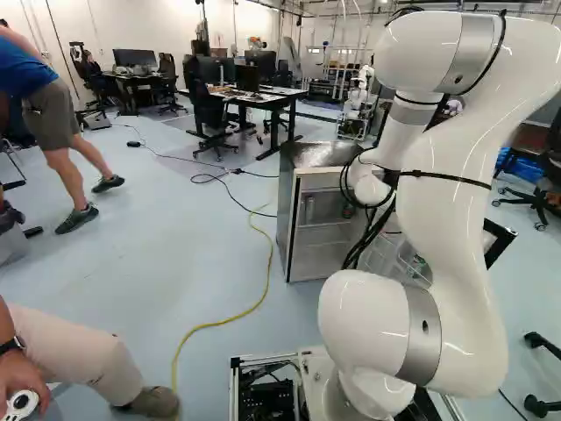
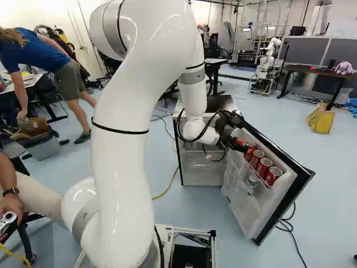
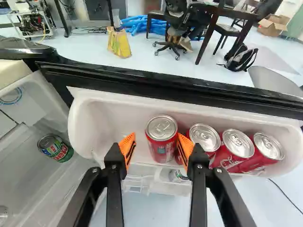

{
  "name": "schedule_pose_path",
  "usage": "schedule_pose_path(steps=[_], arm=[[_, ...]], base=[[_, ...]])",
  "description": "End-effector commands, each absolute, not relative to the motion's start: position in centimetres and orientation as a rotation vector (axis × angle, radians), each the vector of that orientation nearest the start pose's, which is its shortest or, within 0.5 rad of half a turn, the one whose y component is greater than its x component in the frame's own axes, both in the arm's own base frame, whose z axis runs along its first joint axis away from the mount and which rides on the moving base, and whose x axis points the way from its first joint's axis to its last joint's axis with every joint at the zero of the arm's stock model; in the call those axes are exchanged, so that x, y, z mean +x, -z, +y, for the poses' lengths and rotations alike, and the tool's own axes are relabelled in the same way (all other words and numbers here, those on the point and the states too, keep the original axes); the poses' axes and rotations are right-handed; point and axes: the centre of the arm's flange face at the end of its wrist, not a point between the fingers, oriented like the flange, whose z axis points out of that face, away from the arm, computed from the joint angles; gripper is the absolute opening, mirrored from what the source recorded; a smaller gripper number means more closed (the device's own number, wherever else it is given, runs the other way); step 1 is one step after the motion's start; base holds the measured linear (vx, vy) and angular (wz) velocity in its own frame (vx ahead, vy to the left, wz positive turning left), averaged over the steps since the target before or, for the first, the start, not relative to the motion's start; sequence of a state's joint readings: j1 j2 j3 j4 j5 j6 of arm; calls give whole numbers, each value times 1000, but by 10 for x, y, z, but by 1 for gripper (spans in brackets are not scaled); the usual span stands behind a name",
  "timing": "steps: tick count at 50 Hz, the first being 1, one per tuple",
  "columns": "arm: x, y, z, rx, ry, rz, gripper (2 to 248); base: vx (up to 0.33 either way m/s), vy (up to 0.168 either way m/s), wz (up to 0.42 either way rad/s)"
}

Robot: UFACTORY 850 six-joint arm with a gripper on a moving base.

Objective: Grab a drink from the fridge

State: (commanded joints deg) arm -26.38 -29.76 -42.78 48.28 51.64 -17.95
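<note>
"Yellow! What's that on the floor?"

"A long cord [image 1: 206, 325]. It goes near the fridge [image 1: 289, 206]."

"What's in the fridge?"

"A green can [image 3: 56, 148]. Then comes the door [image 2: 242, 206], open wide, and the arm [image 2: 131, 134] reaches over to it."

"Is the claw [image 2: 245, 146] holding a drink?"

"No, it's wide apart. A red can [image 3: 162, 142] stands up between its two orange pads [image 3: 127, 149], in the door's white rack [image 3: 99, 113]. One pad has a gap next to that can. The other is right beside it, and I can't tell if it touches."

"Any more drinks?"

"Three more red cans [image 3: 235, 144], all in a row past that pad. They're in the same rack."

"And way over at the right?"

"A yellow bag [image 2: 322, 118] sits on the floor, behind the door."
</note>
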Motion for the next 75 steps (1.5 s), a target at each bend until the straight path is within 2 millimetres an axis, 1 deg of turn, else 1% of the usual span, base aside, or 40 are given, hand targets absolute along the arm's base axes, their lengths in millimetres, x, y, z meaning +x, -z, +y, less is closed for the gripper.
schedule_pose_path(steps=[34,58,75], arm=[[424,-277,-268,1956,-1065,-1165,143],[429,-275,-293,1916,-1063,-1200,143],[425,-275,-296,1909,-1056,-1209,143]], base=[[0,0,0],[0,0,0],[0,0,0]])
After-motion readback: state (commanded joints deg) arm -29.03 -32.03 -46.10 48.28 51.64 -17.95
